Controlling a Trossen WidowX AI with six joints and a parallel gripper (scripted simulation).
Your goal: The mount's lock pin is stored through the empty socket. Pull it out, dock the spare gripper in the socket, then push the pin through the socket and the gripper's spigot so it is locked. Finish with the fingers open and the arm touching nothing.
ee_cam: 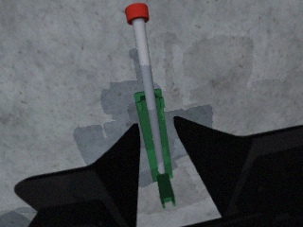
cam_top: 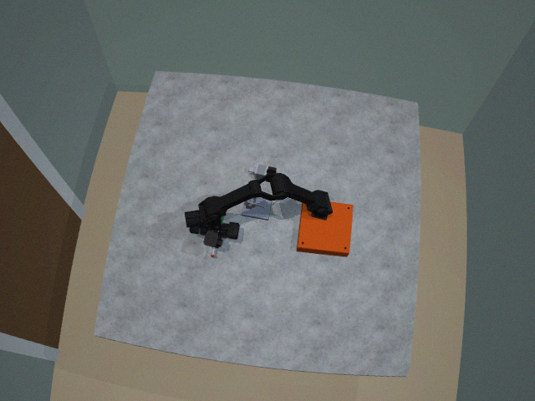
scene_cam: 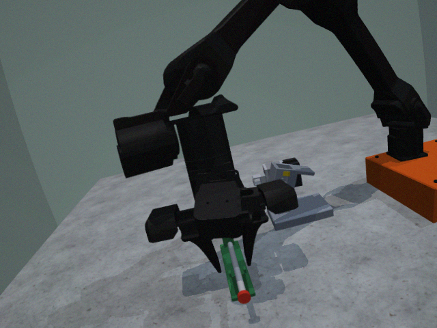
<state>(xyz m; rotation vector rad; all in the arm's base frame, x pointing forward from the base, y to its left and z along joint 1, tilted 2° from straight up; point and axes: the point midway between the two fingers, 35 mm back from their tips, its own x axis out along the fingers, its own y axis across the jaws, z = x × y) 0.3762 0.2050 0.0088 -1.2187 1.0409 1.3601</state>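
The lock pin (cam_top: 213,251) (scene_cam: 235,262) (ee_cam: 143,57), a white rod with a red cap, lies in a green cradle (scene_cam: 228,279) (ee_cam: 164,191) on the grey mat. My gripper (cam_top: 214,241) (scene_cam: 233,266) (ee_cam: 156,123) points down over it. Its fingers are open and straddle the cradle and the pin's rear half, with a gap on each side. The grey mount (cam_top: 257,210) (scene_cam: 306,210) with its upright socket (scene_cam: 278,174) stands just behind, partly hidden by my arm. The spare gripper (cam_top: 261,169), white and black, lies on the mat beyond the mount.
The arm's orange base block (cam_top: 323,235) (scene_cam: 405,180) sits to the right of the mount. The grey mat (cam_top: 276,302) covers a tan table (cam_top: 440,259). Walls close in at the back and sides.
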